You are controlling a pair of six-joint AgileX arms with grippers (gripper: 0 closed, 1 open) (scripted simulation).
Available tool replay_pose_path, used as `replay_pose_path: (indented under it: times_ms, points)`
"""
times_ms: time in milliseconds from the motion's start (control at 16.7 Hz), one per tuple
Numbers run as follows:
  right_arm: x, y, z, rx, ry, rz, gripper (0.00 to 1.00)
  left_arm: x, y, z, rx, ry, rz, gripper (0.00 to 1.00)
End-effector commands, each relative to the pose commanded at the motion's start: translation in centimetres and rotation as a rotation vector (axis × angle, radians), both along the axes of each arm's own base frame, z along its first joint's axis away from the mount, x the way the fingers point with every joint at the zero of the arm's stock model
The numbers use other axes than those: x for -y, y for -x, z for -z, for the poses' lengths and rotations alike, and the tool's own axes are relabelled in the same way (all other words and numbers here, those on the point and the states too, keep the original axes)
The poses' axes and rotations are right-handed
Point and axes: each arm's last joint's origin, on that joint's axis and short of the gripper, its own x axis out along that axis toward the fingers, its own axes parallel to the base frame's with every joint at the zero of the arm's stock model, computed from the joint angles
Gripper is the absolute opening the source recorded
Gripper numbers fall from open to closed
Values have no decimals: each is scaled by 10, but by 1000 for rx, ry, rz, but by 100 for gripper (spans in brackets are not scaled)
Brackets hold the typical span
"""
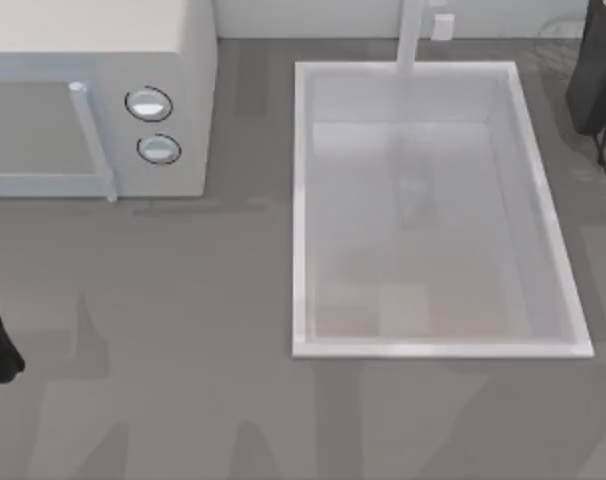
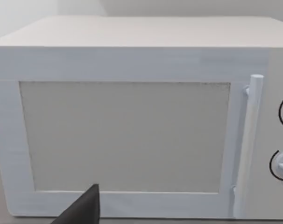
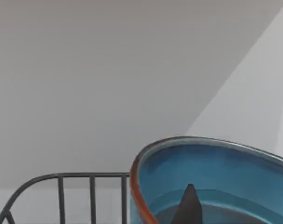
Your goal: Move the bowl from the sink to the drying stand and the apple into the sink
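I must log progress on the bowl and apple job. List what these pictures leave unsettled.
- Bowl: cut off by the right wrist view's lower edge, so whether it rests on the drying stand cannot be told.
- Right gripper: one dark fingertip shows over the bowl; grip unclear.
- Left gripper: one fingertip at the left wrist view's edge, facing the microwave.
- Sink: holds no apple.

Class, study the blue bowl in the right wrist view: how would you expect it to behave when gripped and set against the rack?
The bowl looks glossy, so probably slippery in a pincer. It seems rigid, likely glazed and chippable. Its round wall may roll or slide against the drying stand's thin wires.
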Motion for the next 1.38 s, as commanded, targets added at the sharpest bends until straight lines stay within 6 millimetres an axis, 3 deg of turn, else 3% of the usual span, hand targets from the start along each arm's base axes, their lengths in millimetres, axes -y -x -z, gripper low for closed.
replay_pose_path:
  times_ms: [240,960,1140,1380]
  points:
    - [0,0,0,0,0,0,98,0,0,0,0,0,0,100]
    - [-4,5,-6,5,0,-4,100,0,0,0,0,0,0,100]
    - [-19,26,-25,16,0,-16,100,0,0,0,0,0,0,100]
    - [-47,81,-51,24,4,-17,100,0,0,0,0,0,0,100]
